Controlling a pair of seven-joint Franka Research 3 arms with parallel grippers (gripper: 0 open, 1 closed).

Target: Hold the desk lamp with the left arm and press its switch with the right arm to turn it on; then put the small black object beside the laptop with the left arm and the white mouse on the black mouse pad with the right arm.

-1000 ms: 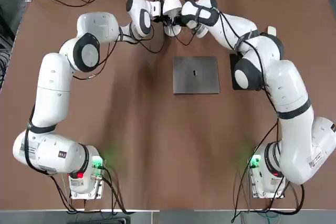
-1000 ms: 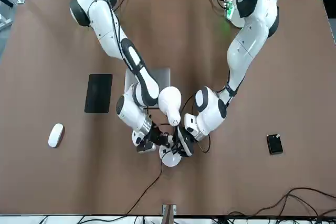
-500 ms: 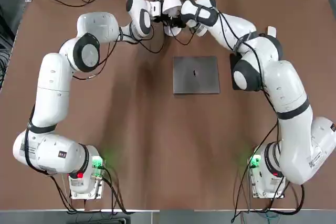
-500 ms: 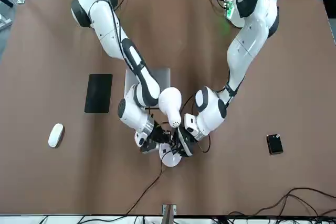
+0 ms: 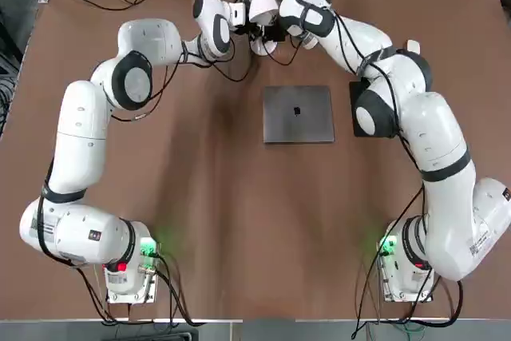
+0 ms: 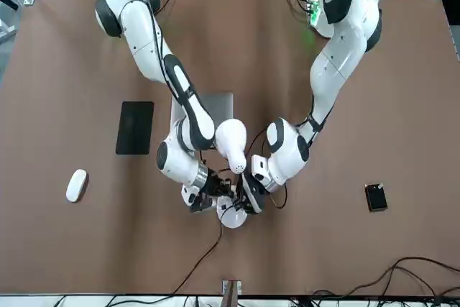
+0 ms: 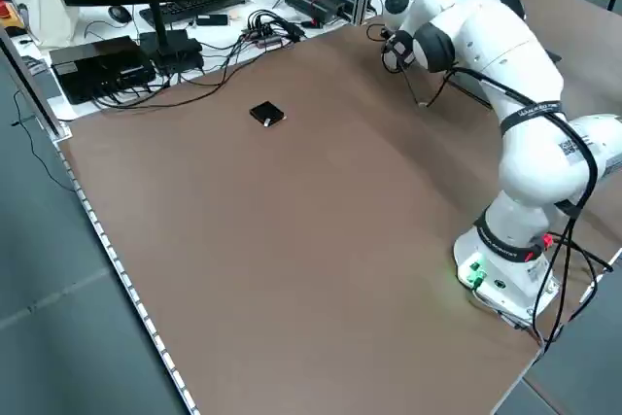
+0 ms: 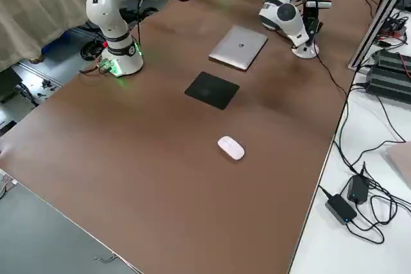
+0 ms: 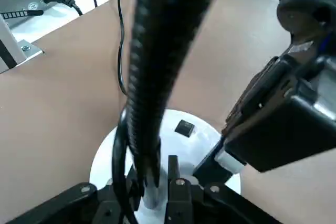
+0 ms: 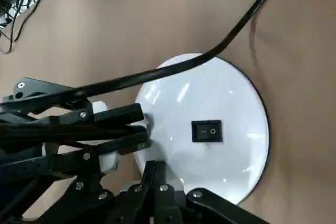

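Brown table (image 5: 200, 189), left pincer (image 9: 157, 179) gripping desk lamp (image 10: 210, 124), apparently unlit

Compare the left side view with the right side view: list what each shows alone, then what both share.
Only the left side view shows the monitor. Only the right side view shows the white mouse, the black mouse pad, the laptop and the desk lamp, with the right claw at its base. Both share the brown table, small black object and white robot arms.
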